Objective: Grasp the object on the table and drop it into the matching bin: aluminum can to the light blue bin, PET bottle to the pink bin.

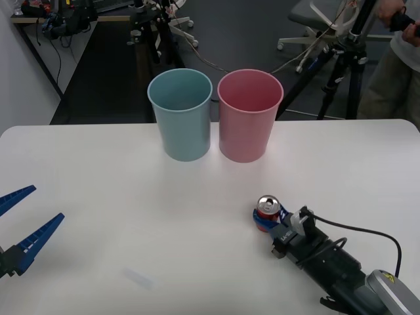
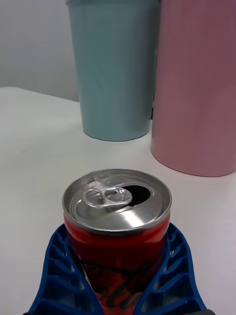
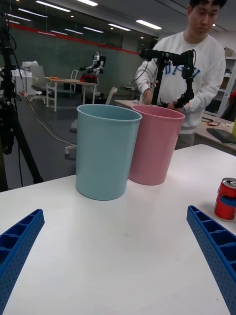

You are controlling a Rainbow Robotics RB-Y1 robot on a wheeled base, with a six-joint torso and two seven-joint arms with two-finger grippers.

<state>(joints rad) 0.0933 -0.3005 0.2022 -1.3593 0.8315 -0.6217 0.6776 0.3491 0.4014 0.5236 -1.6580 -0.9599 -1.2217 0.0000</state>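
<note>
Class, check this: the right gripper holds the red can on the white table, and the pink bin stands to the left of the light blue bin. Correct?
Not quite. In the front view the pink bin stands right of the light blue bin. The right gripper does hold the red can on the table.

Beyond me lies a dark grey floor, a black camera tripod, a white-based office chair, and long ceiling strip lights.

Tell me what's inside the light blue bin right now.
From the front view, the light blue bin shows only its bare inner wall; nothing is visible inside, though its floor is hidden by the near wall. The aluminum can stands on the table between the right gripper fingers.
</note>
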